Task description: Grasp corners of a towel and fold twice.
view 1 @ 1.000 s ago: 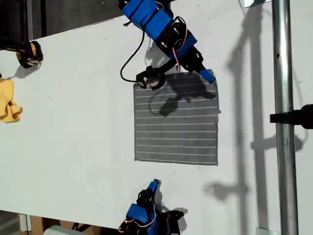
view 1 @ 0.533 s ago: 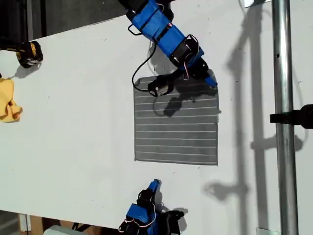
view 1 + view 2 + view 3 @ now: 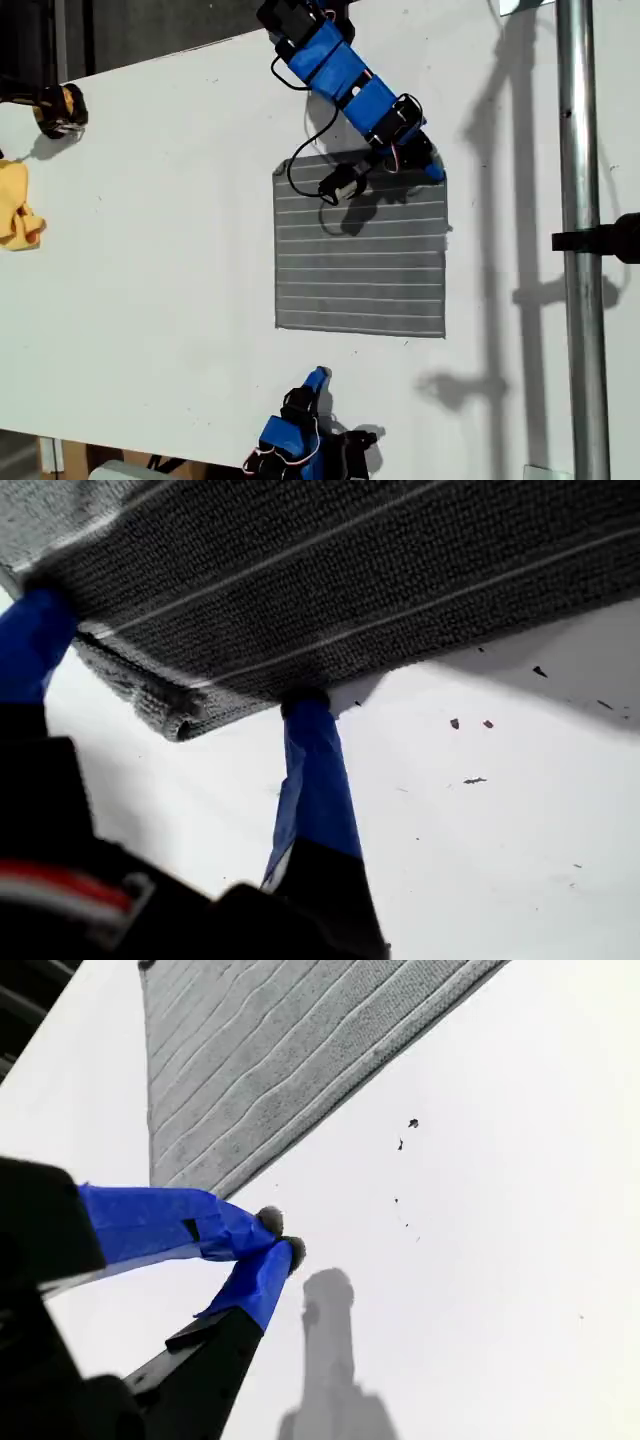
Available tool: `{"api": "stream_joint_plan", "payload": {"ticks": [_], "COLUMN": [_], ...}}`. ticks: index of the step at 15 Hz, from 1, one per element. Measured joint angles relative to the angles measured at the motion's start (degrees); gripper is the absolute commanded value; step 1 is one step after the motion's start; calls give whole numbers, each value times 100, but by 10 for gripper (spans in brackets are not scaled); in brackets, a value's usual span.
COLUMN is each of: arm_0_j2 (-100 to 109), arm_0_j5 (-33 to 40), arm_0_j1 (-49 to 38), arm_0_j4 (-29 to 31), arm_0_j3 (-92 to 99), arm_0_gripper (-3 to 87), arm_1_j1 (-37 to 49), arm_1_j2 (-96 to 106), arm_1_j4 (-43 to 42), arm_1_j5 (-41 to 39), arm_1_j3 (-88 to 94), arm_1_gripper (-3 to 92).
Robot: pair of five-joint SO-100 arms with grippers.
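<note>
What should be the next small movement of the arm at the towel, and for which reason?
Probably close my first end effector on the towel. Its jaws stand open astride the towel's corner, which still lies on the table. My second end effector is shut, off the towel.

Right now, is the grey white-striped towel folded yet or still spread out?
Spread flat: the grey white-striped towel lies as one full rectangle on the white table, no layer doubled over. My first gripper is at one corner.

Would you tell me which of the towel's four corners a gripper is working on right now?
The corner at the exterior view's upper right: my first gripper sits on it, open. The towel's other three corners lie untouched.
</note>
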Motion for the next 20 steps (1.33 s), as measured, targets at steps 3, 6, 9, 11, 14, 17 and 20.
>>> {"api": "stream_joint_plan", "payload": {"ticks": [3, 6, 9, 11, 14, 17, 20], "arm_0_j2": [0, 0, 0, 0, -9, -1397, -5045], "arm_0_j5": [-35, -53, -141, -308, -650, -879, -272], "arm_0_j1": [62, 62, 62, 202, 378, 633, 1020], "arm_0_j4": [0, 0, 0, 18, 387, 360, -123], "arm_0_j3": [0, 0, 0, 0, -457, -1775, -4395], "arm_0_gripper": [-15, -11, -15, -16, -16, -16, -16], "arm_1_j1": [35, 53, 62, 88, 114, 167, 220], "arm_1_j2": [9, 18, 18, 18, -9, -18, -18], "arm_1_j4": [26, 35, 35, 35, 9, -9, -9], "arm_1_j5": [79, 70, -26, -105, -149, -220, -264], "arm_1_j3": [-26, -88, -88, -88, -88, -97, -105], "arm_1_gripper": [47, -2, -2, -2, -2, -2, -2]}}
